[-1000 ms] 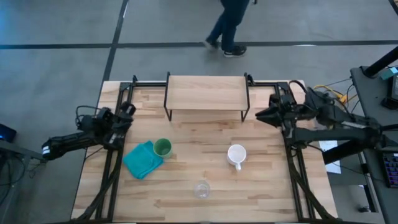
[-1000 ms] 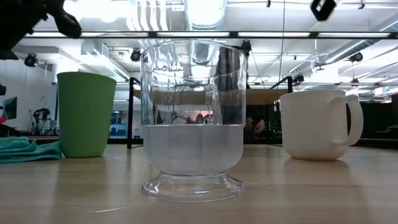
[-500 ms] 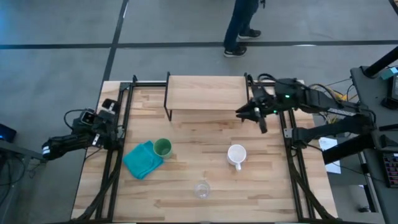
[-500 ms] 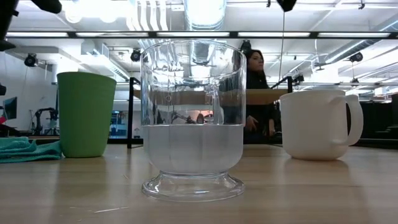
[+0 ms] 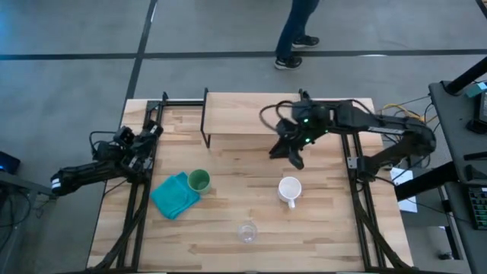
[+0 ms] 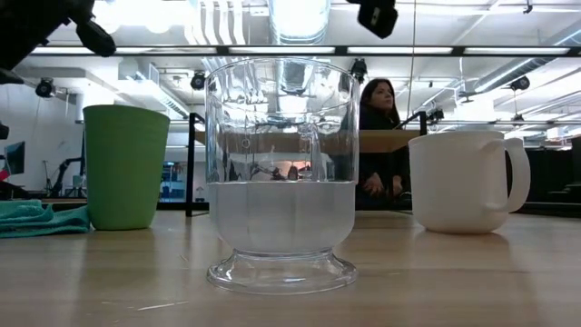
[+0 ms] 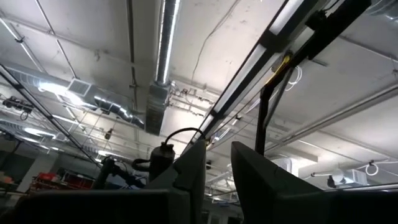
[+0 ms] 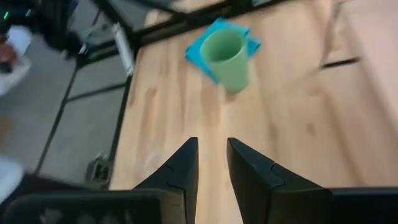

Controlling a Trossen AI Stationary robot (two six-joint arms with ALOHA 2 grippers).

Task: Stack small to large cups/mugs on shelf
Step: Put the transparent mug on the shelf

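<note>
Three vessels stand upright on the tabletop. The green cup [image 5: 198, 180] [image 6: 125, 166] [image 8: 225, 57] is at the edge of a teal cloth [image 5: 174, 195]. The white handled mug [image 5: 289, 189] [image 6: 463, 180] is right of centre. The clear glass cup [image 5: 246, 231] [image 6: 280, 173] is near the near edge. The light-wood shelf [image 5: 253, 113] stands on black legs at the far side. My right gripper [image 5: 288, 154] [image 8: 211, 149] hovers part open in front of the shelf, above and beyond the mug. My left gripper [image 5: 154, 132] [image 7: 217, 155] waits open at the left edge, pointing up.
Black frame rails [image 5: 140, 190] run along the table's left and right sides. A person [image 5: 293, 30] [image 6: 379, 136] walks on the floor beyond the far edge. Bare wood lies between the mug, the green cup and the shelf.
My right arm has swung from the table's right edge toward the left, out over the table in front of the shelf. It now sits above and beyond the white mug. The left arm has shifted slightly at the left edge. The cups have stayed put.
</note>
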